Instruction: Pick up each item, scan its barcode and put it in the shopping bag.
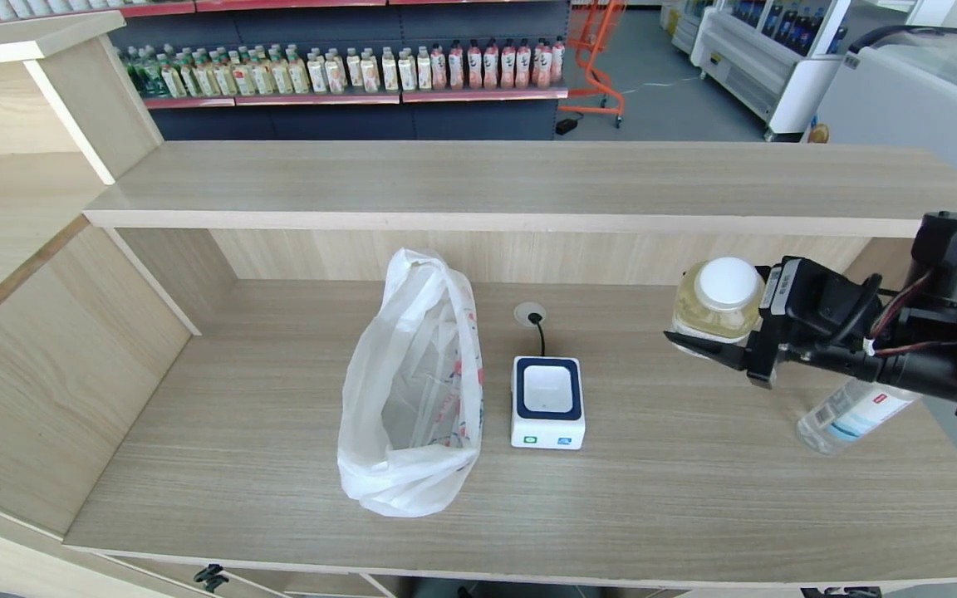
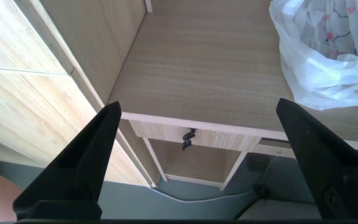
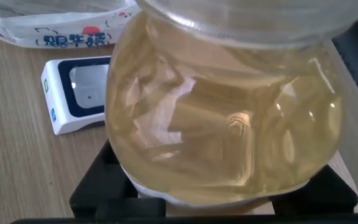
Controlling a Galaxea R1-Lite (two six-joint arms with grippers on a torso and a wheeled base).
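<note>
Black right gripper [image 1: 709,339], frame right, seemingly clamps and half-hides jar [image 1: 726,286]: white lid, pale yellow contents. Left gripper [image 2: 199,109] fingers spread apart.

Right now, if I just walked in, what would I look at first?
Probably the jar of yellowish liquid with a white lid, gripped in the right pincer at the right side of the counter. Next comes the white bag standing open in the middle, with the scanner just to its right.
</note>
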